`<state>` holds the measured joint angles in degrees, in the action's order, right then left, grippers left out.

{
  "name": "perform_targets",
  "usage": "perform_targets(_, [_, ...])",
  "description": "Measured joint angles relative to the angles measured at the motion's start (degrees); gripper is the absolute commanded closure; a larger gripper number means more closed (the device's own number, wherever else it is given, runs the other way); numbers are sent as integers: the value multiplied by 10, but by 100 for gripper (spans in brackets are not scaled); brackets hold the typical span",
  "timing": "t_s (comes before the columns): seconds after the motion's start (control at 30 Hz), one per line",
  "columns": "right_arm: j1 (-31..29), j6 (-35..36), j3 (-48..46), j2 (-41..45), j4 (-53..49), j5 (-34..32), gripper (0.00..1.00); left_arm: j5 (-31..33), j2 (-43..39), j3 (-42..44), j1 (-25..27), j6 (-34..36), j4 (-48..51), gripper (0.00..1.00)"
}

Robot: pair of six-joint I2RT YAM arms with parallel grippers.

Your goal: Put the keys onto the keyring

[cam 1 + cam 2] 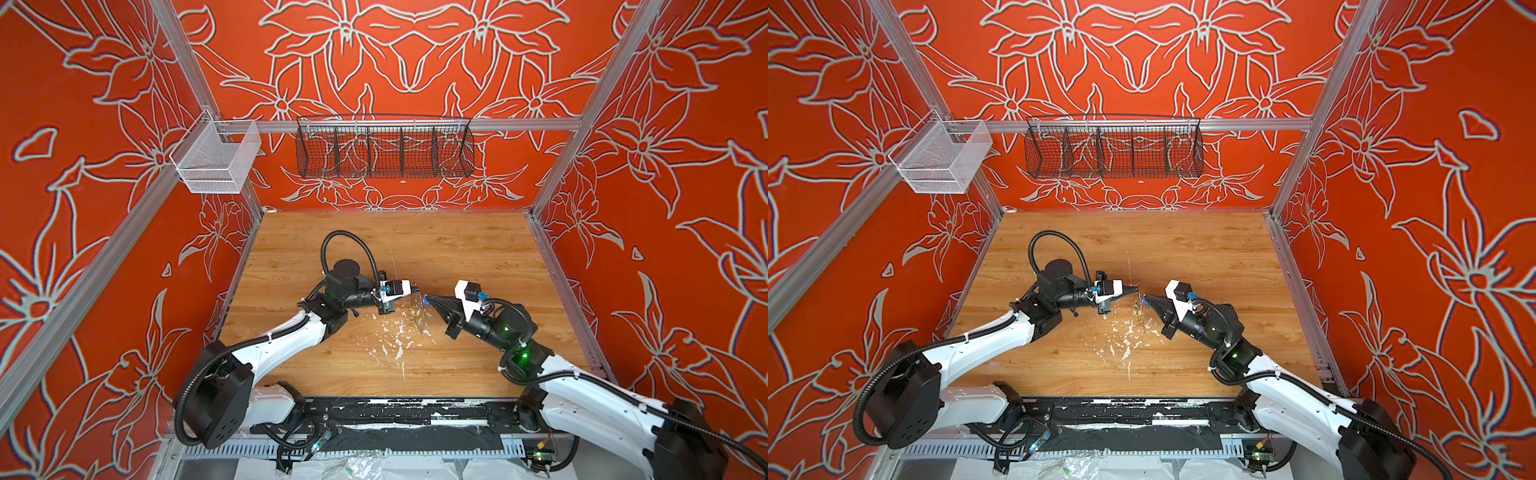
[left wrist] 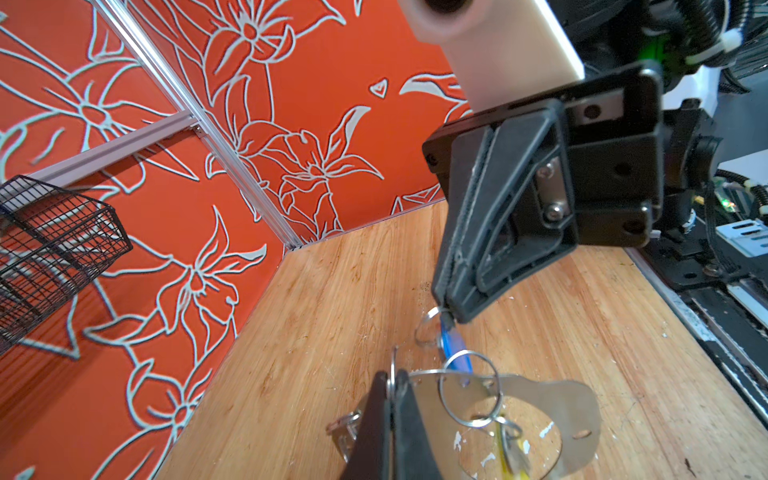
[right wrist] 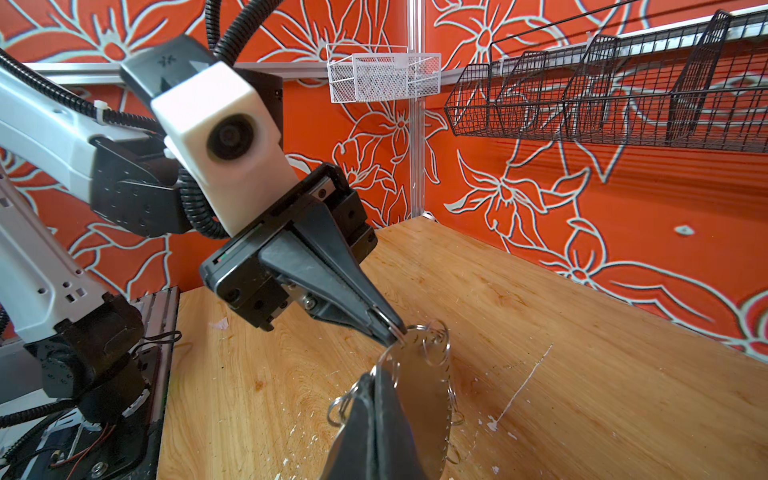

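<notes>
**Step in hand:** threading the blue-tagged key [image 2: 455, 353] onto the keyring [image 2: 577, 415].

**Present state**
- Left tool [image 2: 391, 384]: closed on a rim loop [image 2: 392, 370] at the edge of the keyring. Holds the plate in the air, clear of the tabletop [image 2: 332, 311], near its middle in both top views.
- Right tool [image 2: 448, 313]: closed on the blue tag. Presents the key tip to tip with the left tool, just beside the plate rim.
- Yellow-tagged key [image 2: 505, 455]: hanging below the plate. Judged already on a loop, but the attachment is too blurred to confirm.
- Large wire loop [image 2: 494, 376]: crosses in front of the blue tag in the left wrist view. Cannot tell whether threaded through the key's small ring or merely lying over it.

**Next move, as judged**
1. Maintain the left tool's clamp and prevent any swing or rotation of the plate.
2. Locate the free end of the target loop and align the key's ring with it.
3. Feed the key along the curve of the wire, not straight across it.
4. Open the right tool only after confirming capture on the wire.

**Caution:** thin springy wire, tight clearances and crowded loops. Expect snagging on a neighbouring loop and slipping of the smooth tag in the closed jaws. Avoid drawing the two tools apart under load.
</notes>
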<state>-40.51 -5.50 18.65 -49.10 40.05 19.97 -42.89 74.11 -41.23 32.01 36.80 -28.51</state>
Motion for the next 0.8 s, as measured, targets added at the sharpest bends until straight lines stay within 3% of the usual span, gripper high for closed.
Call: perform_targets(0.8, [0, 3, 1, -28, 1, 8, 100, 1, 11, 0, 3, 10, 20, 100])
